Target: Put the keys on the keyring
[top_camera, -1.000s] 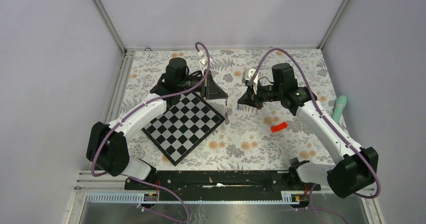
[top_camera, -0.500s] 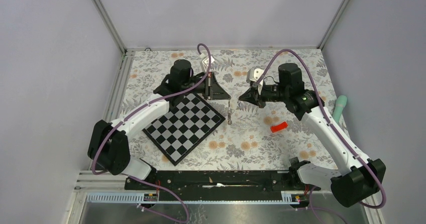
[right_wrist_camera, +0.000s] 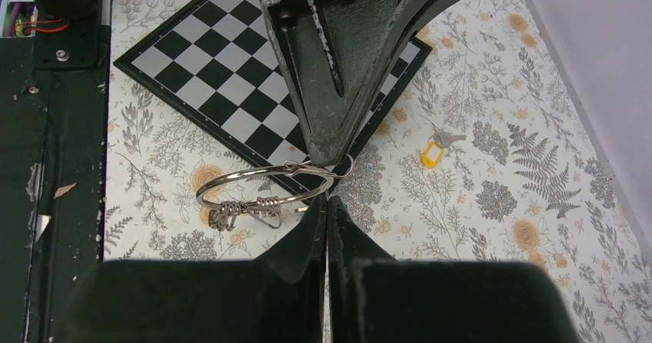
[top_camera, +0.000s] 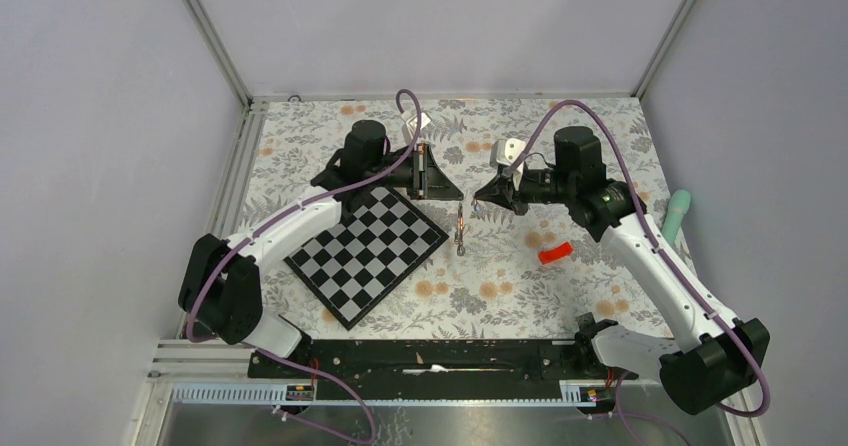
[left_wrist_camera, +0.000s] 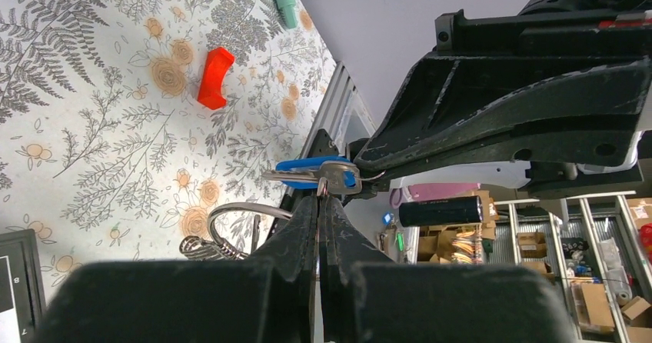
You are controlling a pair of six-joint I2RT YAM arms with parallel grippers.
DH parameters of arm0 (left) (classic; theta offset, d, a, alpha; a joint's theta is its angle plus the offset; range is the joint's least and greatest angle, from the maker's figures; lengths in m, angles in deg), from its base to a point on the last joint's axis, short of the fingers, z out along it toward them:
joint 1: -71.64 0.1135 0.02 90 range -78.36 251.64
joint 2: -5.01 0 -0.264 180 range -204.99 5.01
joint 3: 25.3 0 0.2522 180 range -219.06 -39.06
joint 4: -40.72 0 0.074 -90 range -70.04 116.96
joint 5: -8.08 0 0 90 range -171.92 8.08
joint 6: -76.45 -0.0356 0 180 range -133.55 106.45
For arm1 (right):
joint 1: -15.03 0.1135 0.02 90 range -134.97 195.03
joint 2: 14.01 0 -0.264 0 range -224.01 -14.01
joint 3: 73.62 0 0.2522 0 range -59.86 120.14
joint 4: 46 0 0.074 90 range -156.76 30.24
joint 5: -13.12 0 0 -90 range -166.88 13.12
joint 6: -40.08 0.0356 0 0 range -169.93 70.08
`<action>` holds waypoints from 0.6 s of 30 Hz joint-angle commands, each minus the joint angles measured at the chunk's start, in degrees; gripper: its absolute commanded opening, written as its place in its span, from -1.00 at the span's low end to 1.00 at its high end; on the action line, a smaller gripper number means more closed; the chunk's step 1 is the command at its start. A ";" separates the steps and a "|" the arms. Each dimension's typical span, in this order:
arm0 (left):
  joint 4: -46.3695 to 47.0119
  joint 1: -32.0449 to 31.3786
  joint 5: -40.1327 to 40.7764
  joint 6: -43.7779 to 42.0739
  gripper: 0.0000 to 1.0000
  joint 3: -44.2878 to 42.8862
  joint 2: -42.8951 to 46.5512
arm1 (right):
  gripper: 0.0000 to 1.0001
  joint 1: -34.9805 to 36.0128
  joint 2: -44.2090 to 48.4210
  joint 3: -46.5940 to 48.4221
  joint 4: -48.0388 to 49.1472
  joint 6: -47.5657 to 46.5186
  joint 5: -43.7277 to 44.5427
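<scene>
Floral worktop [top_camera: 500,266] below. My left gripper [left_wrist_camera: 321,198] clenched on keyring, my right gripper [right_wrist_camera: 327,202] clenched on blue key; threading underway, I judge. Beyond right gripper, yellow key [right_wrist_camera: 433,155] lies untouched.

Bright, even light; soft shadows; sharp focus; mild wide-angle wrist distortion

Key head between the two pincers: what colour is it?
Blue: the key head has a blue cap on silver metal. It shows best in the left wrist view.
</scene>
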 commanded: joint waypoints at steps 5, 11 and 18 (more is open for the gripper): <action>7.09 -0.20 -1.17 5.65 -1.00 -1.94 -0.19 | -1.00 0.86 1.23 -0.99 2.69 -0.42 0.32; 8.87 -0.20 -1.77 7.21 -1.00 -1.50 -0.45 | -1.00 1.17 0.61 -1.61 4.27 1.04 0.26; 10.79 -0.28 -2.16 9.15 -1.00 -0.83 -0.95 | -1.00 1.39 0.29 -1.89 5.54 2.19 0.42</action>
